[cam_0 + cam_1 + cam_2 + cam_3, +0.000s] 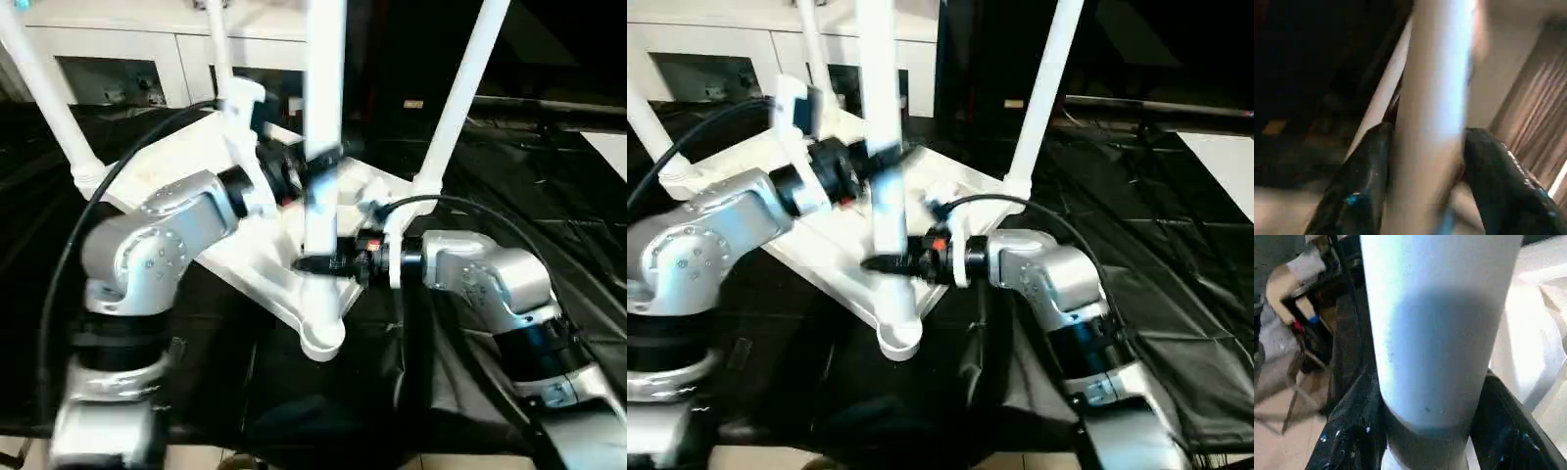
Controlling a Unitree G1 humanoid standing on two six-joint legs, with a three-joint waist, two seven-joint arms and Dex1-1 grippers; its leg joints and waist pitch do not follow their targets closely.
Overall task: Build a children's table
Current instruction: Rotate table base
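Observation:
The children's table lies upside down: its white tabletop [186, 157] rests on black cloth with several white legs standing up from its corner sockets. The nearest leg [323, 78] rises from the front corner socket [323, 338]. My left gripper [318, 162] is shut on this leg about halfway up, and the left wrist view has a black finger [1361, 181] on each side of it. Lower down, just above the socket, my right gripper [318, 262] is shut on the same leg [1440, 333], its fingers [1356, 431] hugging both sides.
A white cabinet with glass doors [118, 59] stands behind the tabletop. Wrinkled black cloth [549, 196] covers the work surface, with a pale floor patch [612, 147] at the far right. Other legs rise at the back left [44, 88], back [220, 49] and right [460, 98].

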